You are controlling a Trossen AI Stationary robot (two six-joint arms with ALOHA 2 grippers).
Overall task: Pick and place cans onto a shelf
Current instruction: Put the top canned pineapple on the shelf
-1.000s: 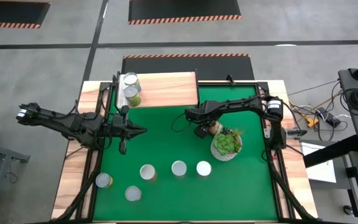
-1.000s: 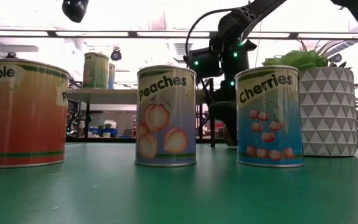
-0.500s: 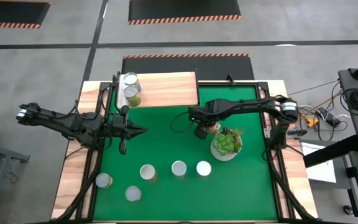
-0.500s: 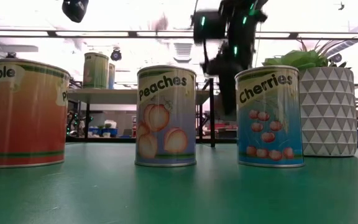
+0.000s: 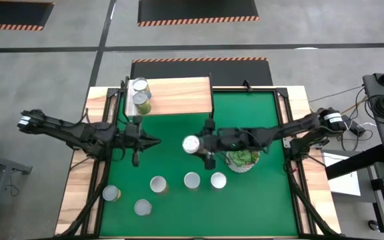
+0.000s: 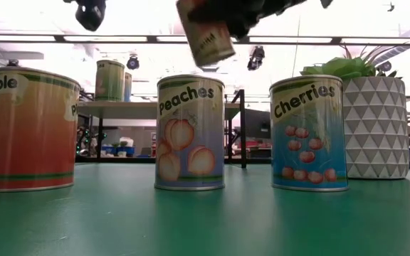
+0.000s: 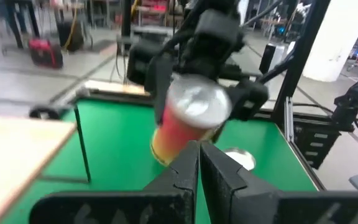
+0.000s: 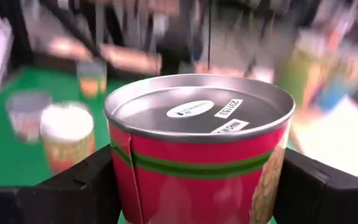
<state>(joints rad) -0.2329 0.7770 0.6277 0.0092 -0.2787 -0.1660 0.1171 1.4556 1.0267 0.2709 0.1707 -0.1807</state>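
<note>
Cans were spread over the large green mat (image 5: 179, 160) when this was taken. Between the dark fingers (image 8: 73, 186) of the right gripper (image 5: 193, 145) sat a small red-labelled tin with a green band and a silvery round top (image 8: 199, 146), clamped by its sides, one finger on each flank. From above, that tin (image 5: 191, 144) was lifted over the middle of the mat, just in front of the low light-wood shelf on thin black legs (image 5: 179, 95) and apart from it. At table height the same tin (image 6: 205, 32) hung tilted high above the peaches-labelled can (image 6: 190, 133), clear of it.

The left gripper (image 5: 153, 140) hovered over the left part of the mat, its fingers (image 7: 185, 177) pressed together on nothing, pointing toward the lifted tin (image 7: 188, 121), which lay a little way beyond the fingertips.

One green-labelled tin and one blue-labelled tin stood at the shelf's left end. Three cans stood in a row near the front of the mat (image 5: 191, 181), with two more at the front left (image 5: 127, 201). A white faceted pot with a leafy green plant (image 5: 243, 160) stood just under the right arm.
</note>
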